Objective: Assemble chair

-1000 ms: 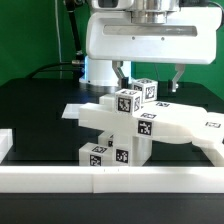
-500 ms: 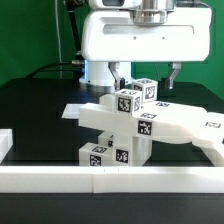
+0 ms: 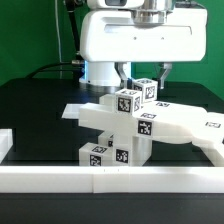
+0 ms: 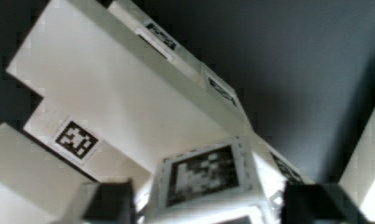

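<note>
The chair [image 3: 125, 125] sits half built on the black tabletop [image 3: 40, 110], just behind the low white rail [image 3: 110, 178] at the front. It is a stack of chunky white blocks with a flat slab [image 3: 180, 125] reaching toward the exterior view's right. The pieces look stiff and light, with a matte skin that should not slip much, and nothing about them looks fragile. The loose stack, though, could probably be nudged out of line by a sideways push.

The best place to hold seems to be the small tagged post [image 3: 146, 90] at the top, squeezed across its flat sides.

The hand [image 3: 143, 80] is right there, one finger [image 3: 123, 74] on each side of that post. In the wrist view the tagged post [image 4: 205, 172] fills the gap between two dark pads [image 4: 109, 200].

A second ago the fingers stood wide, the far one well out to the exterior view's right. Now they have drawn in narrow around the post. Whether they already pinch it firmly I cannot tell. The chair itself has not shifted.
</note>
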You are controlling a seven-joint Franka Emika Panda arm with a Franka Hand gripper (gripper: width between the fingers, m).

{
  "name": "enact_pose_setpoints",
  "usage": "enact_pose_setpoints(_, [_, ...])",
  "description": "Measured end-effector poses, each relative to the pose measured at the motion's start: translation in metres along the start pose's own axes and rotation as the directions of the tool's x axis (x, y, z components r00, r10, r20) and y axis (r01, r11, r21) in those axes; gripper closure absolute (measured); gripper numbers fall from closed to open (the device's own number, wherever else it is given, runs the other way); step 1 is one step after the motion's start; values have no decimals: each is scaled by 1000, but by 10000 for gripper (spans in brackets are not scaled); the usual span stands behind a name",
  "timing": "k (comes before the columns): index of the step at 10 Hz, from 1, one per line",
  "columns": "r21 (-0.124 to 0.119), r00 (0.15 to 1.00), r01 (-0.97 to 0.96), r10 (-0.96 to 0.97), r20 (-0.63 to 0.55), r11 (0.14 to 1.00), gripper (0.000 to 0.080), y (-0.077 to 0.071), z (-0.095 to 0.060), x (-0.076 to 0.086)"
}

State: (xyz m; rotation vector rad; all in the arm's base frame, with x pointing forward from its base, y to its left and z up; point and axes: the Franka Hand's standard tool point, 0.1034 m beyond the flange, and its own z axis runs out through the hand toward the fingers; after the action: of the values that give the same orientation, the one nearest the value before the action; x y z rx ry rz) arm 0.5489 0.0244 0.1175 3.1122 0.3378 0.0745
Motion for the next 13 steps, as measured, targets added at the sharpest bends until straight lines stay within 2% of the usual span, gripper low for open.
enact_pose_setpoints(1, [1, 998, -66, 66, 0, 998, 514, 0, 0, 0])
enact_pose_setpoints(3, [1, 959, -285, 285, 1, 959, 513, -1, 1, 0])
enact_pose_setpoints(5, [1, 875, -484, 484, 0, 875, 513, -1, 1, 1])
enact_pose_setpoints(6, [0, 812, -583, 583, -1, 812, 513, -1, 1, 2])
enact_pose_setpoints(8, [3, 615, -788, 788, 9, 615, 512, -2, 1, 5])
enact_pose_setpoints(9, [6, 524, -851, 851, 12, 524, 512, -2, 1, 6])
enact_pose_setpoints(10, [9, 399, -917, 917, 16, 399, 512, -4, 1, 7])
enact_pose_setpoints(11, [8, 330, -944, 944, 17, 330, 512, -4, 1, 8])
enact_pose_setpoints(12, [8, 306, -952, 952, 17, 305, 445, -4, 1, 8])
enact_pose_setpoints(13, [7, 326, -945, 945, 16, 326, 445, -4, 2, 7])
